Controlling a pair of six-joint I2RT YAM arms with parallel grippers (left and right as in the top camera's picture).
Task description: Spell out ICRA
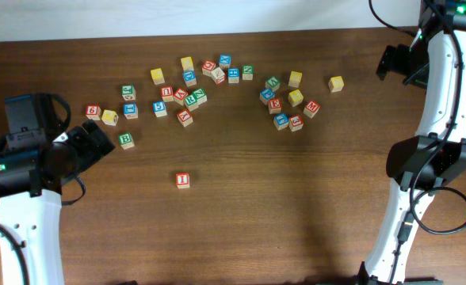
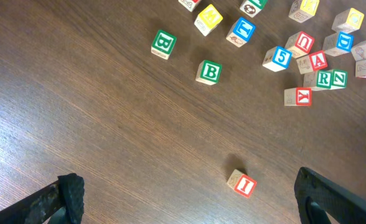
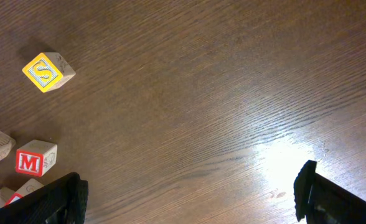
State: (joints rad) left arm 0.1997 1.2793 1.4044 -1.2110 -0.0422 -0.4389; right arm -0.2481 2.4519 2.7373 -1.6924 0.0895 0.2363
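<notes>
The red I cube [image 1: 183,180] stands alone at the table's middle front; in the left wrist view [image 2: 242,184] it lies between my open fingers and just ahead of them. The red A cube [image 1: 180,96] [image 2: 319,60] and the green R cube [image 1: 191,101] [image 2: 323,79] sit touching in the left cluster. I cannot read which yellow cube bears the C. My left gripper [image 1: 100,142] [image 2: 189,208] is open and empty, left of the I. My right gripper [image 1: 391,62] [image 3: 189,199] is open and empty at the far right over bare wood.
Many other letter cubes lie in two clusters across the back, among them two green B cubes [image 2: 209,71] [image 2: 164,43], a red Y [image 2: 302,96], a yellow S [image 3: 46,70] and a red M [image 3: 32,160]. The right arm's base [image 1: 343,283] stands at the front edge, right of centre.
</notes>
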